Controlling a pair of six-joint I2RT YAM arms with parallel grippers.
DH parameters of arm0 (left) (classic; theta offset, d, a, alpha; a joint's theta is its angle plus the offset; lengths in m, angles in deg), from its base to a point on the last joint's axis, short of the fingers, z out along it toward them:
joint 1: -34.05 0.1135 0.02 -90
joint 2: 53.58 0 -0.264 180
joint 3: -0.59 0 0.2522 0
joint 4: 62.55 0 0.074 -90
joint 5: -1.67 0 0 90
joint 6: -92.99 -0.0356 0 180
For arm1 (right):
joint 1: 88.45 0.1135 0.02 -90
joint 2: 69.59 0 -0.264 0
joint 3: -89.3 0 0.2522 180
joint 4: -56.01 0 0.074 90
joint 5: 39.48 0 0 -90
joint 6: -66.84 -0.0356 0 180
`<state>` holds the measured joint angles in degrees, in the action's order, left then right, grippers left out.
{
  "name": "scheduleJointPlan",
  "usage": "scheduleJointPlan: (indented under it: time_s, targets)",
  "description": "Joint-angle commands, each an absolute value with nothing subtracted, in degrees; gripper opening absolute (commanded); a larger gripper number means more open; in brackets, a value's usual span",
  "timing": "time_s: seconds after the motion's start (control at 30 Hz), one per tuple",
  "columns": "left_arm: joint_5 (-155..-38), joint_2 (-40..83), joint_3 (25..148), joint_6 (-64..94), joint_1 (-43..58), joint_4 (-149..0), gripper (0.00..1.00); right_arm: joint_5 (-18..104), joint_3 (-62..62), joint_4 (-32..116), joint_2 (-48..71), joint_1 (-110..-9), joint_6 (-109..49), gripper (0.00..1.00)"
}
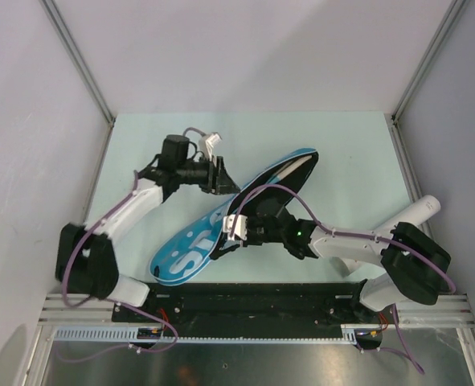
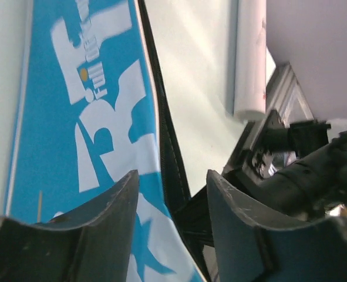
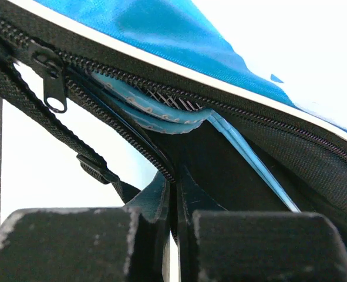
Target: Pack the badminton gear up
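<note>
Left claw: the left gripper point(image 2: 172, 179) hovers at the 11 o'clock side of the cover's middle. Its jaws stand apart over the black rim and clamp nothing.
Cover: the blue fabric racket cover with white lettering point(image 1: 190, 251) lies flat on the pale green table point(image 1: 350, 153). It runs on a slant from 7 o'clock to 1 o'clock.
Rackets: light-blue racket frames with dark stringing point(image 3: 161, 120) show inside the gaping mouth, so the rackets appear to be in the bag already.
Zip: the black metal zip pull point(image 3: 56, 94) hangs at 10 o'clock in the right wrist view, and the teeth to its right lie parted.
Right claw: the right gripper point(image 3: 174, 182) sits on the cover's 5 o'clock edge. Its jaws are together, pinching the black zip edge of the cover.
Tube: the long white cardboard tube point(image 1: 414, 213) lies at 3 o'clock on the table, outside the cover and partly under the right arm.
Shuttlecocks: none can be seen; they may be in the tube, but that is hidden.
Progress: roughly midway, by my reading. Rackets are stowed; left to do are closing the zip and dealing with the tube.
</note>
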<state>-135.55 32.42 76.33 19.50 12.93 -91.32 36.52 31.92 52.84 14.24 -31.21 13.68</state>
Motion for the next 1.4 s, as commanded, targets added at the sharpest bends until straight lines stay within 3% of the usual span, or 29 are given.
scheduleJointPlan:
  time_s: [0.0,0.03,0.1,0.27,0.43,0.63,0.83,0.87,0.93,0.97,1.0,1.07,1.1,1.13,1.2,1.3,1.37]
  targets:
    - [-125.4,16.5,74.4,16.9,13.7,-88.7,0.58,38.3,31.0,53.5,11.5,-33.8,10.3,0.0]
    - [-120.5,13.4,73.1,15.0,13.7,-88.7,0.74,37.1,31.1,52.5,11.1,-35.3,9.5,0.0]
    - [-115.9,4.8,69.0,13.5,13.5,-88.7,0.78,36.3,32.4,51.8,9.0,-37.0,7.5,0.0]
    - [-109.1,-4.4,60.9,11.5,8.0,-89.6,0.71,32.2,33.8,51.3,5.2,-43.9,5.3,0.0]
    - [-100.2,-8.9,57.3,4.1,-4.6,-90.5,0.78,28.4,33.8,51.4,2.4,-48.5,2.1,0.0]
    - [-91.2,-4.2,59.3,-4.3,-15.9,-94.1,0.82,27.5,33.8,51.1,1.8,-51.4,-0.4,0.0]
    - [-78.6,1.6,62.2,-10.0,-25.1,-95.7,0.74,27.2,33.5,51.6,1.0,-52.8,-3.4,0.0]
    - [-77.2,2.9,62.3,-10.0,-25.6,-95.6,0.7,27.2,33.4,51.7,1.0,-52.8,-4.8,0.0]
    - [-73.3,3.9,62.7,-10.0,-26.1,-95.6,0.52,27.2,33.3,51.8,0.7,-53.3,-6.4,0.01]
    - [-72.5,4.2,62.7,-10.1,-26.2,-95.7,0.45,27.2,33.3,51.8,0.3,-53.2,-7.6,0.06]
    - [-71.6,4.1,62.5,-10.3,-26.2,-95.6,0.31,29.8,33.2,51.8,0.1,-53.2,-10.9,0.27]
    - [-70.9,3.7,62.3,-10.5,-26.1,-95.4,0.2,33.4,33.0,51.2,-0.3,-53.4,-17.9,0.55]
    - [-70.8,3.2,62.2,-10.6,-26.1,-95.2,0.12,35.8,31.8,49.9,-1.0,-53.6,-25.0,0.81]
    - [-70.7,2.9,61.9,-10.6,-26.2,-94.9,0.08,35.8,31.0,45.5,-1.3,-54.1,-28.1,0.95]
    - [-71.2,1.4,60.8,-10.8,-26.2,-94.1,0.0,36.1,30.0,42.6,-3.5,-55.4,-34.8,1.0]
    - [-73.7,-0.8,58.6,-10.5,-26.2,-92.1,0.0,30.3,31.1,40.0,-5.7,-58.1,-52.9,1.0]
    - [-74.9,-2.2,57.9,-10.5,-26.1,-91.2,0.0,27.1,33.5,46.9,-6.7,-57.3,-62.9,0.93]
